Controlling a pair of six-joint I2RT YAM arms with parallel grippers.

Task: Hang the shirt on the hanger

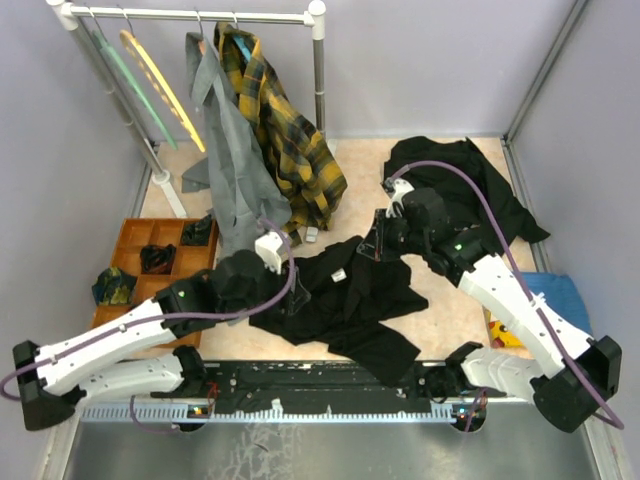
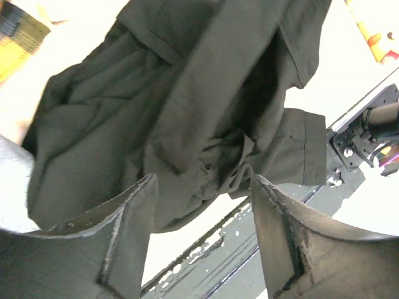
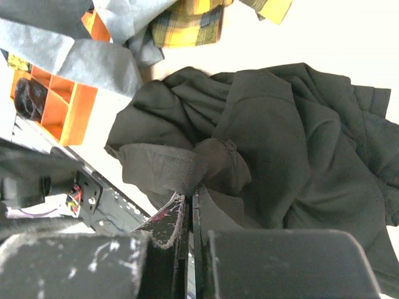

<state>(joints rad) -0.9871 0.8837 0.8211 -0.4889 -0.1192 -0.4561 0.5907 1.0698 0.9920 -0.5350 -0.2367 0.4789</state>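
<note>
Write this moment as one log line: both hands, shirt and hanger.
left hand: open over shirt | right hand: shut on shirt fold | hanger: on rack, bare

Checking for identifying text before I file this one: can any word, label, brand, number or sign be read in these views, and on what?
No text is readable in any view.
White label on the shirt: too small to read.
Yellow item with red marks: too blurred to read.
</note>
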